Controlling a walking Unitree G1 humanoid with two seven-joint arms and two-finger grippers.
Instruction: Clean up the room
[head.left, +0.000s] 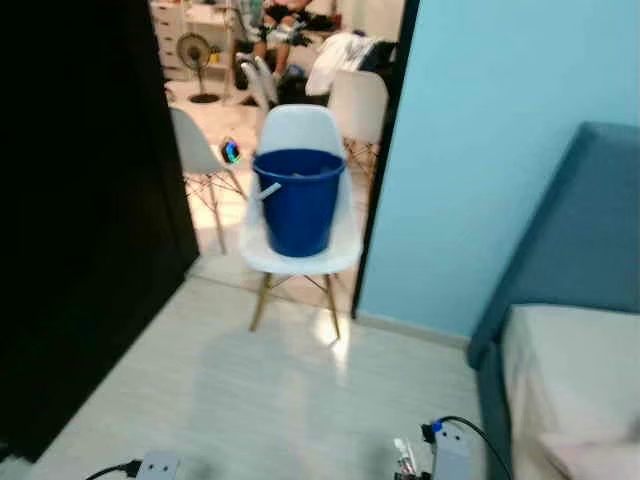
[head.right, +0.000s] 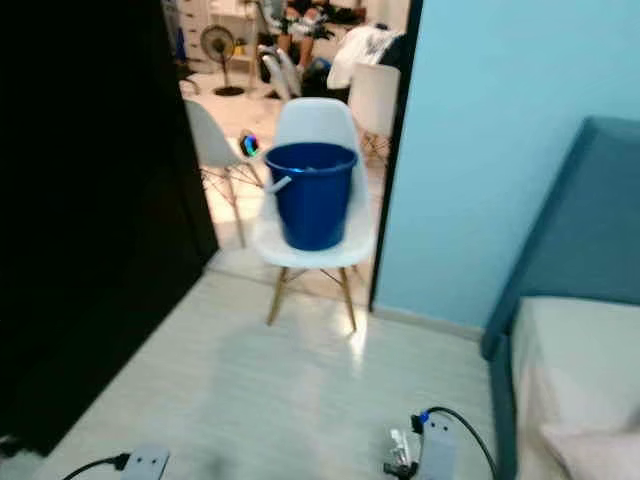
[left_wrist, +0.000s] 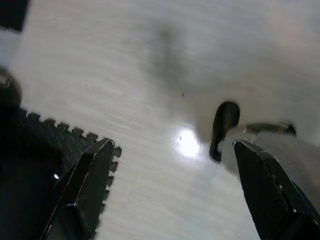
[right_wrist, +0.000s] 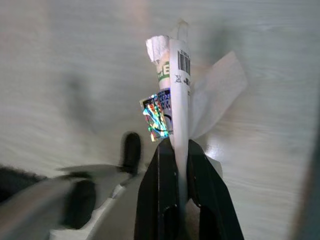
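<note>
- Wrapper (right_wrist: 172, 95) pinched tight in right gripper (right_wrist: 178, 145), not binned yet.
- Left gripper (left_wrist: 172, 150) spread wide, holding nothing.
- Blue bucket (head.left: 299, 198) on chair (head.left: 300, 255) ahead, probably the drop spot.

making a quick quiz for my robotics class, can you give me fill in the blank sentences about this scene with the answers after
1. The blue bucket stands on the seat of a white ____.
2. The right pincer is shut on a flattened white ____ printed with a barcode.
3. The left pincer hangs over the pale floor with its fingers ____.
4. The wall beside the doorway is light ____.

Missing words: chair; packet; open; blue
</note>
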